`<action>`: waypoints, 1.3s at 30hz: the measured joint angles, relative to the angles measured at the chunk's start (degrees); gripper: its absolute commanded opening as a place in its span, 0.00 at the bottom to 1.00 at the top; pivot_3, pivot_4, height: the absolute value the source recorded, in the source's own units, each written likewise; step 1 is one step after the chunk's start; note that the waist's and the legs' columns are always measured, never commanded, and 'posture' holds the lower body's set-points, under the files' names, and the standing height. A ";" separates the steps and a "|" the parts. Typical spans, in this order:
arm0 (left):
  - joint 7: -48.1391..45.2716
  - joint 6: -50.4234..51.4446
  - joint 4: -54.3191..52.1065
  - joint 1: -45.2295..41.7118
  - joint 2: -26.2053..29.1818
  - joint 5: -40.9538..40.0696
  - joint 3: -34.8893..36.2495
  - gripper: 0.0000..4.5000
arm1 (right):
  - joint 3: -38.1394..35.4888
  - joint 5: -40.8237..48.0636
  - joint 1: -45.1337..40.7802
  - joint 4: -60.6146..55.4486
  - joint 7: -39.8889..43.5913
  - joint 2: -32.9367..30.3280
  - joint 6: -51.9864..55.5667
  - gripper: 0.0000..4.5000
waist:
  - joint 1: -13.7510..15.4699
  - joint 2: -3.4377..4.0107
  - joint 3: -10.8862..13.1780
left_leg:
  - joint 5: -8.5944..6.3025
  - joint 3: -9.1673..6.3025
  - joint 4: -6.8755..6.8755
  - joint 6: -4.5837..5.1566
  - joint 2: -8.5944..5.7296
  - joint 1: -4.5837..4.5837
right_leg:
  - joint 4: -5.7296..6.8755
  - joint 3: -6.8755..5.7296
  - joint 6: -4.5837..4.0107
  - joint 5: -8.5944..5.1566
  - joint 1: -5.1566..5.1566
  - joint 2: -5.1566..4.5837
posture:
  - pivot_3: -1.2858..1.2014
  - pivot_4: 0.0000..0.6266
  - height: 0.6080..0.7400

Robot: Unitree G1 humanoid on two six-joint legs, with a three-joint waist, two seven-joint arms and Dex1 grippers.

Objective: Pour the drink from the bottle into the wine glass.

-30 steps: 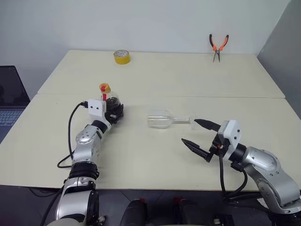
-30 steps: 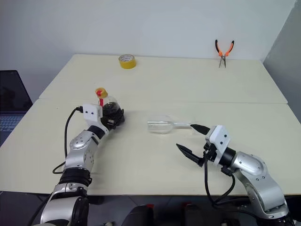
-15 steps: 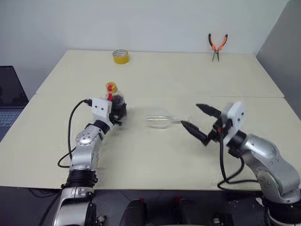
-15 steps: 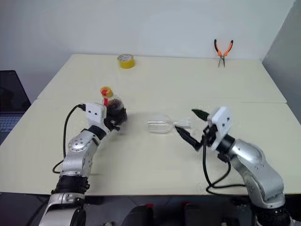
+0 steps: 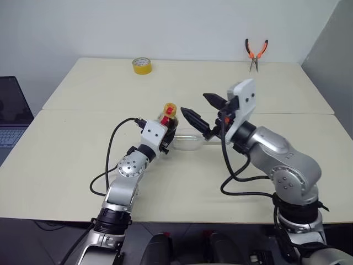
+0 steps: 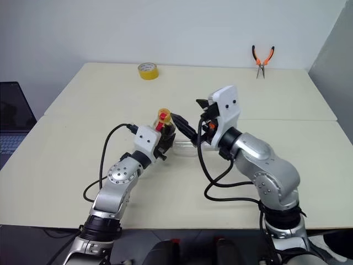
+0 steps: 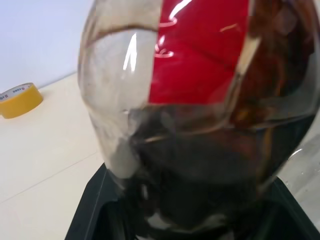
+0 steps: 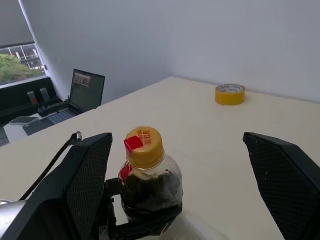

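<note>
**Bottle in our left grip, wine glass on its side**

We have the bottle (image 5: 167, 122) upright in our left gripper (image 6: 164, 140), the black fingers clenched on its bulbous base near the middle of the table (image 5: 66, 160). The yellow-orange cap (image 8: 144, 145) is on, and the drink (image 8: 150, 192) fills the lower body. Just beside the bottle, toward our right, the wine glass (image 5: 190, 142) lies on its side on the table. Our right gripper (image 5: 205, 114) hangs above the glass with its jaws spread wide, grasping nothing. Well apart, along the far edge, sit a yellow tape roll (image 5: 143, 65) and orange-handled pliers (image 5: 255, 53). A laptop (image 5: 11, 118) stands off the left side.
</note>
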 measured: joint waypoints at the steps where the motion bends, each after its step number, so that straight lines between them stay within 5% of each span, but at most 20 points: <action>1: 0.00 0.00 0.00 0.00 -0.09 0.17 -0.19 0.42 | 0.52 -0.20 -0.48 0.62 -0.19 0.56 0.18 1.00 | 0.00 0.00 0.00 | 0.00 -0.01 0.00 0.00 0.00 0.00 | 0.00 -0.01 0.00 0.00 0.00 0.00 | 0.52 0.24 1.00; 19: 0.02 -0.17 0.00 0.01 -0.69 1.69 -0.78 0.40 | 5.05 -9.26 -2.74 8.12 -1.27 7.94 -1.01 1.00 | -0.06 0.00 0.00 | 0.00 -0.01 -0.02 0.00 0.00 -0.01 | -0.01 -0.02 0.00 0.00 -0.02 0.00 | 0.52 0.24 1.00; 29: 0.08 -0.21 0.00 -0.01 -0.75 1.85 -0.75 0.40 | 5.59 -11.12 -2.72 9.02 0.08 8.68 -1.80 0.28 | -0.13 0.01 0.00 | 0.00 -0.01 -0.04 0.01 0.01 -0.02 | -0.01 -0.02 0.00 0.00 -0.04 0.00 | 0.52 0.24 1.00; 39: -0.02 0.07 -0.36 0.00 -0.81 1.82 -0.81 0.25 | 5.99 -11.14 -2.45 13.35 10.76 2.54 -10.40 0.28 | -0.18 0.00 0.01 | -0.01 -0.01 -0.04 0.01 0.00 0.00 | -0.03 -0.03 0.00 0.00 -0.03 0.01 | 0.52 0.24 1.00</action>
